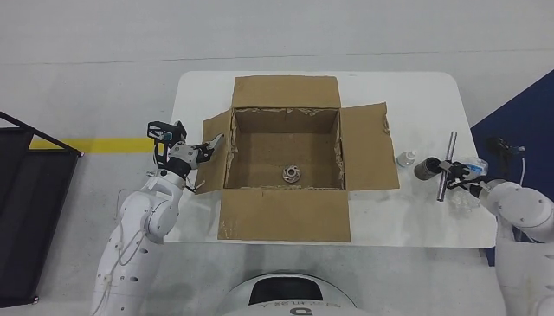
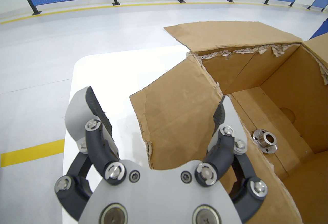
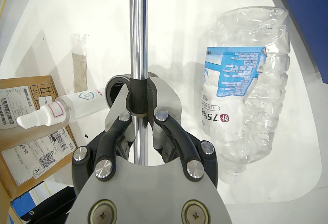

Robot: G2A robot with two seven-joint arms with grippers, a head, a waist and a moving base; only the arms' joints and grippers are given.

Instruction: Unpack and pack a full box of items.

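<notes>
Two grippers sit closest to the lenses. Right gripper (image 3: 138, 93) is clamped tight on one steel rod (image 3: 138, 17), gripping it near the middle; it hangs over the counter (image 1: 398, 99) at 3 o'clock from the box. Left gripper (image 2: 155, 107) has its fingers spread wide with nothing in hand, just beside the flap at the box's 9 o'clock side; whether it touches the cardboard cannot be told.

One cardboard box (image 1: 286, 121) stands in the middle of the counter, its four flaps folded out at 12, 3, 6 and 9 o'clock. Inside lies one metal flange hub (image 2: 265, 139), flat on the floor toward 6 o'clock.

At 3 o'clock from the box: one small spray bottle (image 3: 64, 109) standing upright, just beside the flap; one dark cylinder (image 3: 115, 86) next to it, under the rod; one clear plastic bottle (image 3: 246, 96) in film wrap farther out; one strip of tape (image 3: 79, 60) flat on the counter.
</notes>
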